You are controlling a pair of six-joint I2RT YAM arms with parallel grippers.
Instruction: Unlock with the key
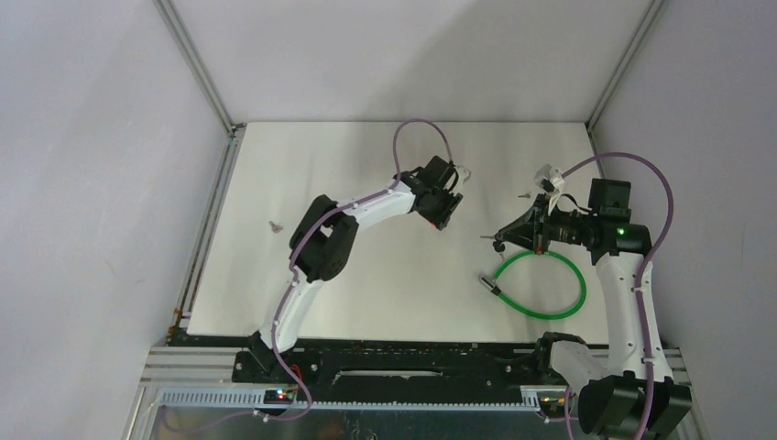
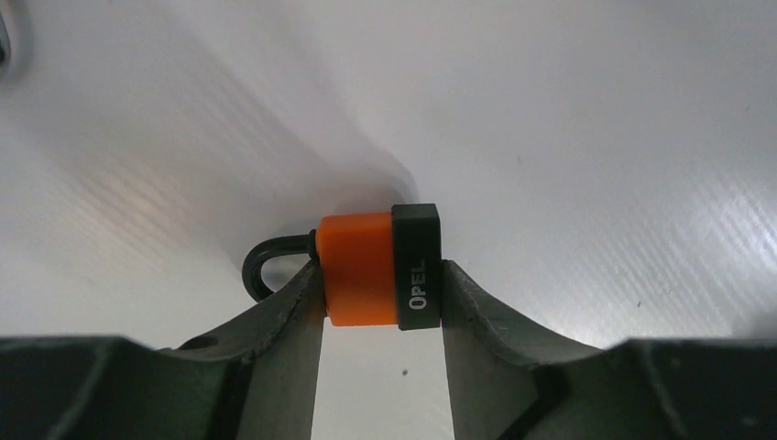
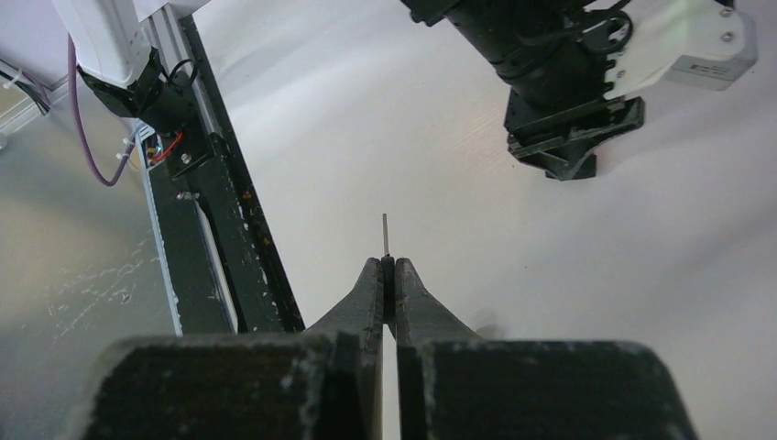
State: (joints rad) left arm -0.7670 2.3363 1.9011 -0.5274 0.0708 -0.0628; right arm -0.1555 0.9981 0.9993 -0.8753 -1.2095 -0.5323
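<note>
Two grips: left fingers (image 2: pixel 275 321) clamp orange padlock (image 2: pixel 362 268) between tips; right fingers (image 3: pixel 371 302) pinch key (image 3: pixel 386 236), blade protruding.

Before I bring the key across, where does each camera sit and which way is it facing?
Top external: above and behind the robot, looking down at the table; shows left arm and left hand, right arm and right hand.
Left wrist: on the left arm, looking along its fingers at the padlock clamped between them.
Right wrist: on the right arm, looking along its shut fingers at the key, edge-on, toward the left arm.
Shared: top external and right wrist both show the left hand.
</note>
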